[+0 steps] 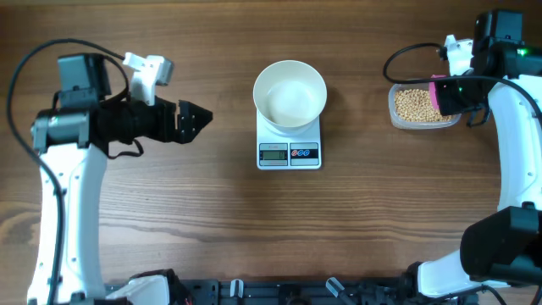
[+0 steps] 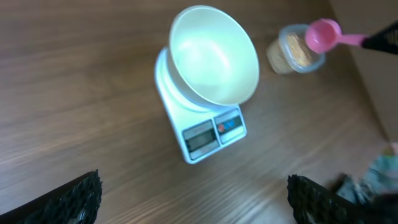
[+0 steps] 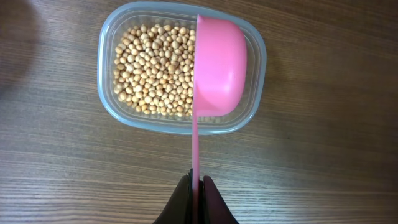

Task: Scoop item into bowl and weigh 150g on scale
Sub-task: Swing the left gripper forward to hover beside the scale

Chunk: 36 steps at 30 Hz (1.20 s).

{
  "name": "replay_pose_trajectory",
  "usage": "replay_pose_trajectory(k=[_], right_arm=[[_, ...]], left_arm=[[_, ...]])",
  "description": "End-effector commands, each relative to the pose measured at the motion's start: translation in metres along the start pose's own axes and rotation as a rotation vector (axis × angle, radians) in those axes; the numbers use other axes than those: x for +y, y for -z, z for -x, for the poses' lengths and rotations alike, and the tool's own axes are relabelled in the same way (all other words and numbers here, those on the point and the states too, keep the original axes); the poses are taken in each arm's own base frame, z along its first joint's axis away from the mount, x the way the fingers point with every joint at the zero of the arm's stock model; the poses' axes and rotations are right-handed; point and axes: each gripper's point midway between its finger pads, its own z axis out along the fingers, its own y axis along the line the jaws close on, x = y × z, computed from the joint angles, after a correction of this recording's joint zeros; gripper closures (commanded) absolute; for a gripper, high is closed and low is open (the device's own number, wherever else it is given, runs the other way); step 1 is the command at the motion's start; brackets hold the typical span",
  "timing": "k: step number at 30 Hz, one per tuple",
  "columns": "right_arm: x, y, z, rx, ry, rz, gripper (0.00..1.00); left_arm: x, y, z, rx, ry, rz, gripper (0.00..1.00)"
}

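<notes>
1. Many pale-tan round beans [image 3: 149,68] lie in a clear rounded-rectangle tub [image 3: 107,93] at the upper right of the overhead frame. Its long axis runs left to right there.
2. My right gripper [image 3: 198,182] is clamped tight on the thin handle of a pink scoop [image 3: 219,68]. In the right wrist view the handle runs straight up from bottom centre. The cup is turned on edge with its mouth facing left and hangs over the tub's right half.
3. A plain white bowl [image 1: 290,93] sits upright on the white scale [image 1: 289,154] at top centre of the overhead frame, with the display and buttons facing the bottom edge.
4. My left gripper [image 2: 193,199] sits mid-left overhead and points right toward the scale, jaws spread wide.
</notes>
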Motion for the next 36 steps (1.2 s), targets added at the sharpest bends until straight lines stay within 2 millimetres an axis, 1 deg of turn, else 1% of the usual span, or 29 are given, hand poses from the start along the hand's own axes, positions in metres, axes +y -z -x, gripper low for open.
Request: replay_pose_trajectory(k=[1, 5, 8, 11, 13, 15, 17, 19, 22, 25, 29, 32, 36], right_arm=[[-0.006, -0.002, -0.002, 0.01, 0.013, -0.029, 0.96], [-0.01, -0.002, -0.003, 0.016, -0.016, -0.05, 0.96], [-0.008, -0.009, -0.006, 0.024, -0.02, -0.048, 0.96], [-0.004, -0.02, -0.014, 0.049, -0.017, -0.038, 0.96], [-0.002, -0.023, -0.016, 0.054, -0.026, -0.028, 0.96], [-0.001, -0.023, -0.015, 0.047, -0.039, -0.024, 0.96], [0.0, -0.023, -0.012, 0.034, -0.042, -0.016, 0.96], [0.0, -0.023, -0.01, 0.028, -0.042, -0.017, 0.96], [0.0, -0.023, -0.01, 0.028, -0.042, -0.017, 0.96], [0.0, -0.023, -0.01, 0.028, -0.042, -0.017, 0.96], [0.0, -0.023, -0.01, 0.028, -0.045, -0.017, 0.96], [0.001, -0.023, -0.01, 0.025, -0.046, -0.011, 0.96], [0.001, -0.023, -0.01, 0.028, -0.046, -0.01, 0.96]], left_arm=[[-0.01, -0.011, 0.003, 0.014, -0.033, -0.086, 0.0], [0.002, -0.013, 0.004, 0.016, -0.033, -0.028, 0.0], [0.001, -0.013, 0.005, 0.013, -0.025, -0.034, 0.0], [-0.021, -0.013, 0.008, -0.005, -0.039, -0.152, 0.0], [-0.033, -0.016, 0.005, 0.008, -0.043, -0.199, 0.0], [-0.046, -0.022, -0.004, 0.049, -0.087, -0.229, 0.0], [-0.061, -0.029, -0.019, 0.116, -0.145, -0.262, 0.0], [-0.066, -0.037, -0.031, 0.179, -0.163, -0.24, 0.0], [-0.066, -0.045, -0.043, 0.247, -0.173, -0.179, 0.0], [-0.061, -0.048, -0.047, 0.28, -0.109, -0.112, 0.0], [-0.061, -0.048, -0.05, 0.295, -0.047, -0.1, 0.0], [-0.06, -0.048, -0.051, 0.301, -0.049, -0.09, 0.0], [-0.056, -0.045, -0.047, 0.279, -0.067, -0.053, 0.0]])
